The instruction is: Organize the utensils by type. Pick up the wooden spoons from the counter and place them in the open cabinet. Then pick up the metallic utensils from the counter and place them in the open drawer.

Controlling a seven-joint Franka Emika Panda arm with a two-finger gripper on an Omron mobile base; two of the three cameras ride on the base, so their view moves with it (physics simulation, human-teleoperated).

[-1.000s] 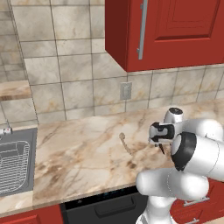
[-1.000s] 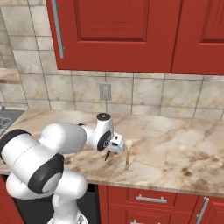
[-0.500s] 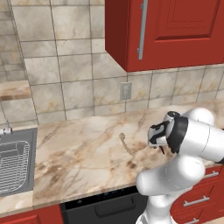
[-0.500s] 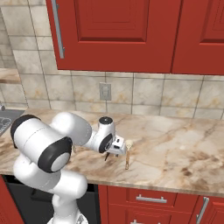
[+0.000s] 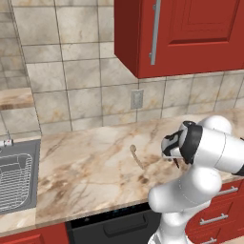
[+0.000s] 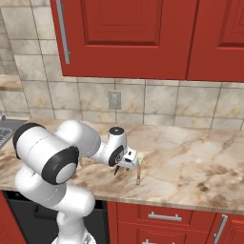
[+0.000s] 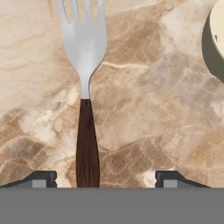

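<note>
In the hand view a fork with silver tines and a dark brown handle lies on the counter. My gripper is open just above it, one fingertip on each side of the handle, which lies nearer the left one. A pale spoon bowl shows at the right edge. In the base views my gripper hangs low over the counter, close to a wooden spoon with an orange-brown handle. The silver spoon, the other wooden spoon and the open drawer are out of view.
A red wall cabinet with a long grey bar handle hangs above the counter. A steel sink sits at the far left. Shut red drawers run under the counter's front edge. A wall outlet is on the tiled backsplash.
The arm's elbow has swung round and the hand has sunk a little toward the counter. The wooden spoon has not moved.
</note>
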